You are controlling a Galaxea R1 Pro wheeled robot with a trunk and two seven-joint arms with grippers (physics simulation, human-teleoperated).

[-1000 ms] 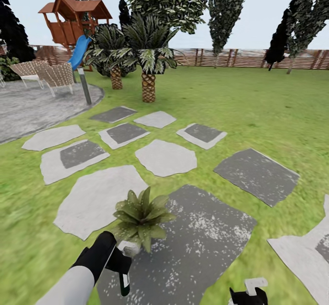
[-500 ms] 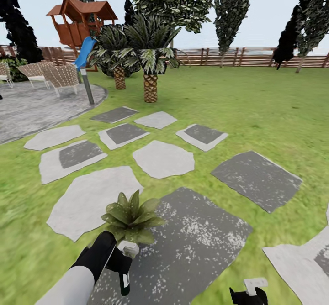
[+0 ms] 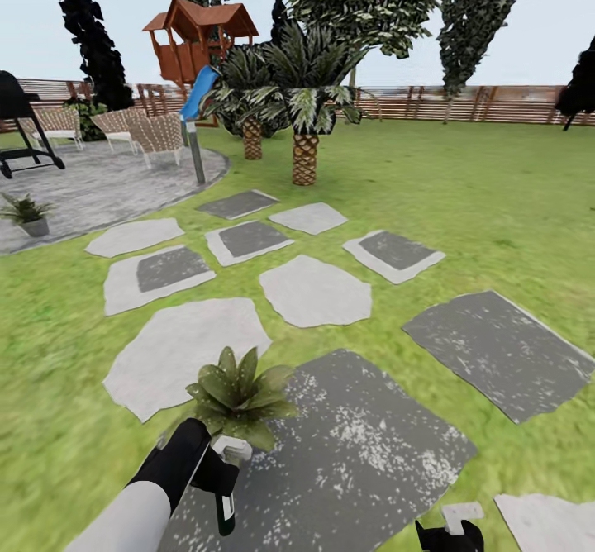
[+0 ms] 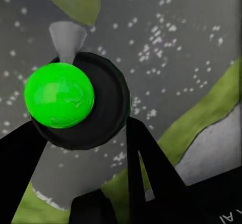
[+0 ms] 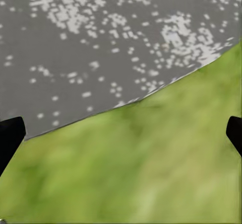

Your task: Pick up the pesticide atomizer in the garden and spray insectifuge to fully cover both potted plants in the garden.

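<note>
While the left end effector point(image 4: 80, 148) clamps the pesticide atomizer point(image 4: 75, 103), partial letters "AI" show on its housing.

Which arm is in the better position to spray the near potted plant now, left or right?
Probably the left. The left gripper holds the pesticide atomizer right beside the near potted plant. The right gripper is apart from it, with fingertips spread over grass and slab in its wrist view.
</note>
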